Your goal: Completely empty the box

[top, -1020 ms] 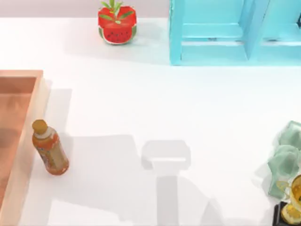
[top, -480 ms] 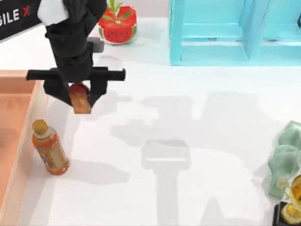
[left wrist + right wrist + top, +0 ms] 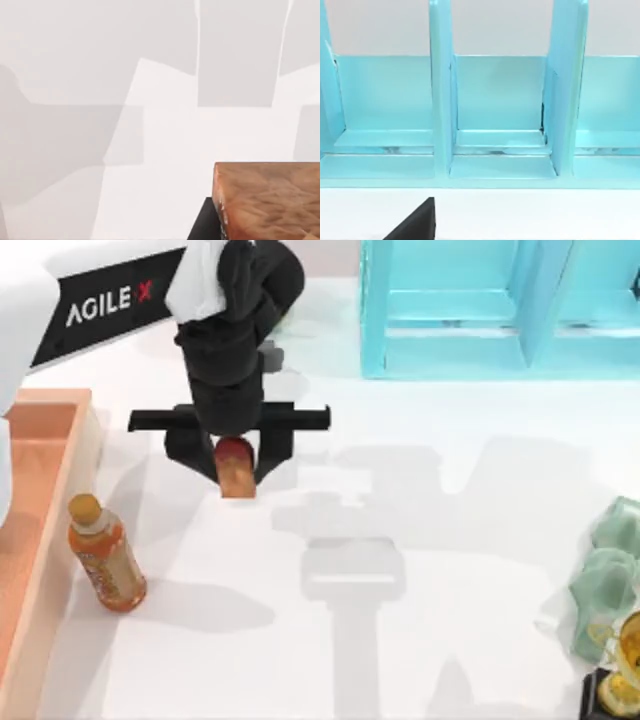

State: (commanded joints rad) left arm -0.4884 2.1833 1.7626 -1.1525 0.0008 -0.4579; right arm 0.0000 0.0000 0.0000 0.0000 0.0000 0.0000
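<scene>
The box [image 3: 45,397] lies at the table's left edge, with a tan rim and a darker orange floor; what I see of its floor is bare. My left gripper [image 3: 235,468] hangs over the table to the right of the box, shut on an orange-brown item with a red top [image 3: 236,472]. In the left wrist view that item [image 3: 267,200] looks like a mottled brown block above the white table. An orange bottle [image 3: 106,557] with a tan cap stands on the table just outside the box's right rim. One dark finger [image 3: 415,225] of my right gripper faces the shelf unit.
A turquoise shelf unit [image 3: 480,310] stands at the back right, and its open compartments [image 3: 500,110] appear in the right wrist view. Pale green crumpled things [image 3: 608,580] and a gold trophy [image 3: 625,660] sit at the right edge.
My left arm came into view from the upper left and has carried the orange-brown item right and toward the front, away from the box. The bottle has not moved.
</scene>
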